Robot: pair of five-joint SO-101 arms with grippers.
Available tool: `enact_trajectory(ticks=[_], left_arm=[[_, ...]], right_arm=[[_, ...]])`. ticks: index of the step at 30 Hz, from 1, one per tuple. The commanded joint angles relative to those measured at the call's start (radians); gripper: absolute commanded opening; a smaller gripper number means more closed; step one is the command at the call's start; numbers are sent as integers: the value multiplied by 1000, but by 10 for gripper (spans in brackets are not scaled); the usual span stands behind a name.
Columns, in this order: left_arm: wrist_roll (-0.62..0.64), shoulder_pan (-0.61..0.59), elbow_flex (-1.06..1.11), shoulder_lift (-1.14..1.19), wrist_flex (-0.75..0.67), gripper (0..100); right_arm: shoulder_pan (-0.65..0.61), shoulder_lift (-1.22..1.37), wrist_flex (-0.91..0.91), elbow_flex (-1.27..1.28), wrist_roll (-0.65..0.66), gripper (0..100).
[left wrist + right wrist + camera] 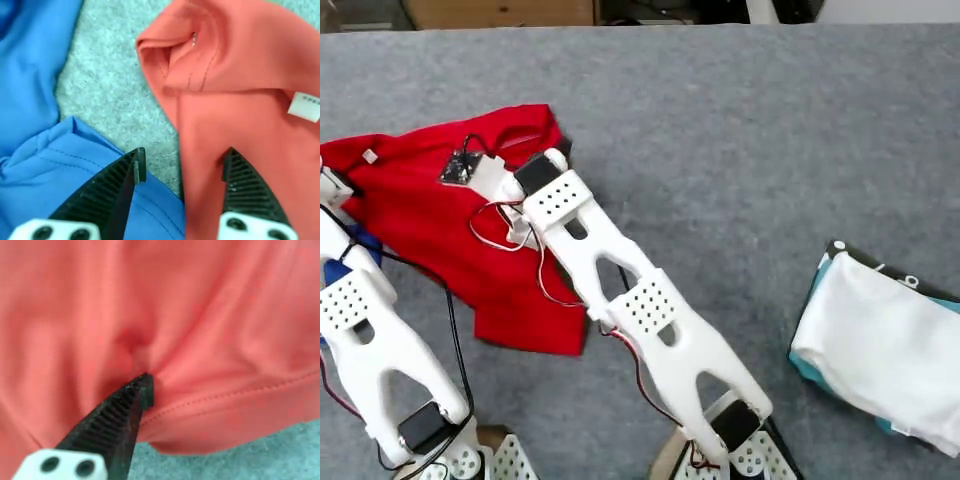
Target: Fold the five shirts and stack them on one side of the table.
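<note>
Red shirt rumpled at left on the table, long axis running from far left to near right. Right gripper at its far edge, still open, one jaw pressing up a pucker of cloth just inside the hem; second jaw buried under fabric, nothing gripped yet. Left gripper part open at the shirt's left edge, one jaw over red cloth, the other over the blue shirt, clasping nothing. Next fold likely toward near right, along that axis. Folded stack well apart at right, partly cut off. Full shirt count impossible to confirm.
</note>
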Motion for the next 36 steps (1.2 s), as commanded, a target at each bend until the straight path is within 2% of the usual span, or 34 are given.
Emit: enact_trajectory(ticks=[1, 4, 6, 10, 13, 18, 22, 28, 36], left_arm=[[6, -5, -43, -16, -14, 250], [6, -5, -43, -15, -14, 250], [6, -5, -43, -15, -14, 250], [5, -5, -43, -13, -14, 250], [2, -3, -43, -12, -14, 250], [2, -5, -43, -10, -15, 250], [0, -5, -43, -10, -15, 250], [0, -6, -43, -10, -15, 250], [0, -6, -43, -12, -11, 253]], right_arm=[[27, -2, 17, -41, -8, 346], [50, -18, 40, -50, -9, 129], [71, -31, 86, -67, -15, 62], [110, -56, 183, -102, -9, 44], [162, -94, 184, -111, -15, 5], [222, -220, 186, -24, -15, 4], [252, -394, 186, 260, 3, 4], [282, -725, 172, 851, 153, 4], [363, -1219, 20, 1492, 252, 4]])
